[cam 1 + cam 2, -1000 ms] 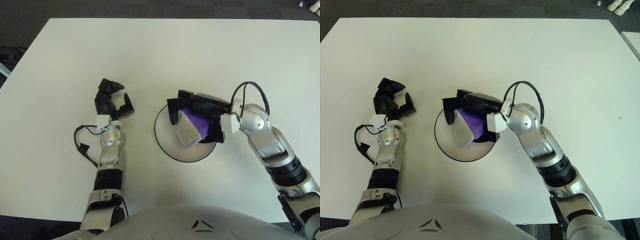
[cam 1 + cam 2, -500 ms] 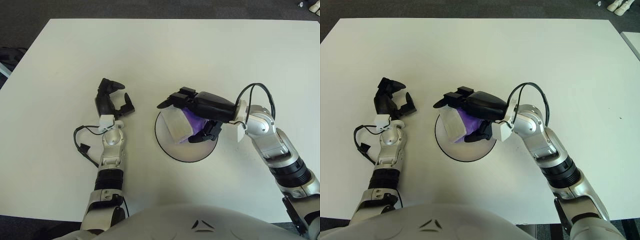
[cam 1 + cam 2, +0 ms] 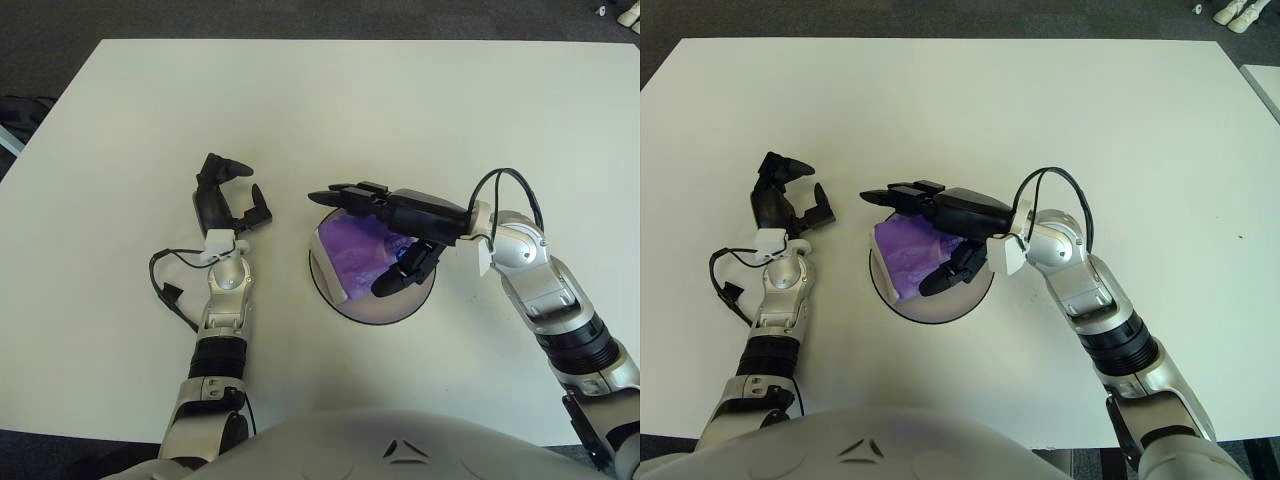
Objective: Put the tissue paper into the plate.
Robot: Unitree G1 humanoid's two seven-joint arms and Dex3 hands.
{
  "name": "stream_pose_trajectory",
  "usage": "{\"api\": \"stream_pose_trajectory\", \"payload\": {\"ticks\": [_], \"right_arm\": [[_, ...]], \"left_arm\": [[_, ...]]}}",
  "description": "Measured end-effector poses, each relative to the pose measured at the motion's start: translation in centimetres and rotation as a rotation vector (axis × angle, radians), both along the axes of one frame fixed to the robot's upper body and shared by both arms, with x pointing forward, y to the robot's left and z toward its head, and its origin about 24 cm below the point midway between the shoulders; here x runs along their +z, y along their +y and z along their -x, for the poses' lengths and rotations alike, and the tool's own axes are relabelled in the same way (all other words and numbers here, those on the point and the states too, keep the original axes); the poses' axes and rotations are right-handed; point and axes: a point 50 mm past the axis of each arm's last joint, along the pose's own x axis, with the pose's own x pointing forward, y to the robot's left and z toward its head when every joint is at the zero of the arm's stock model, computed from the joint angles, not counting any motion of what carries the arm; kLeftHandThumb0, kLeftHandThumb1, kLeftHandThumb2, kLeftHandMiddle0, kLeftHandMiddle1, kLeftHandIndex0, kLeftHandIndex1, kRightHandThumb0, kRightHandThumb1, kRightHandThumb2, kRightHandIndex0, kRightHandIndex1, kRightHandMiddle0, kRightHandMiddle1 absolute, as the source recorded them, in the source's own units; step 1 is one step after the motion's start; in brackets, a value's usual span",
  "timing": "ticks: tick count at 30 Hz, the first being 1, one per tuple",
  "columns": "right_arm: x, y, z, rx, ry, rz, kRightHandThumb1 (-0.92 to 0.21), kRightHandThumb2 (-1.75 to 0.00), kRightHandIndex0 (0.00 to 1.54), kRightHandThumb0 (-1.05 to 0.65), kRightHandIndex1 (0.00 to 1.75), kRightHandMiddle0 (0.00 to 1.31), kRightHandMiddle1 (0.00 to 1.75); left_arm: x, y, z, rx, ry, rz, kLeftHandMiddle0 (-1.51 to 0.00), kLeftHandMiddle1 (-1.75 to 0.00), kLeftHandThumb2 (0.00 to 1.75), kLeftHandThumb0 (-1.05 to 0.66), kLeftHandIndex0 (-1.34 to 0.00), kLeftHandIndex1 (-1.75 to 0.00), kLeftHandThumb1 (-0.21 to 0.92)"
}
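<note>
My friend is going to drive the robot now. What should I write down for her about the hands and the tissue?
Right hand: open, fingers spread over the plate, holding nothing.
Left hand: idle, left of the plate, holding nothing.
Tissue pack: purple, lying in the plate, its left end over the rim.
Done: the tissue is in the plate and let go.
Left: probably just draw the right hand away without bumping the tissue.

Tissue pack (image 3: pixel 358 252) in plate (image 3: pixel 420 297), mid-table (image 3: pixel 330 110).
</note>
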Motion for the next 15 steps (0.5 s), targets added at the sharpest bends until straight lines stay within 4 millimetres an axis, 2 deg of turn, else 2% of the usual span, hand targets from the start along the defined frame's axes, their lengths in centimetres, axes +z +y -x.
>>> {"api": "stream_pose_trajectory", "payload": {"ticks": [5,15], "right_arm": [[0.35,-0.13,0.02,-0.004,0.000,-0.017,-0.54,-0.65,0.00,-0.95,0.00,0.00,0.00],[0.94,-0.43,-0.20,-0.012,0.005,-0.018,-0.51,-0.67,0.00,-0.94,0.00,0.00,0.00]], "left_arm": [[-0.04,0.01,-0.04,-0.007,0.002,0.004,-0.74,-1.57,1.44,-0.01,-0.55,-1.75,0.17],[-0.24,0.23,-0.15,-0.037,0.007,0.054,-0.74,-1.59,1.47,-0.01,-0.57,-1.75,0.15]]}}
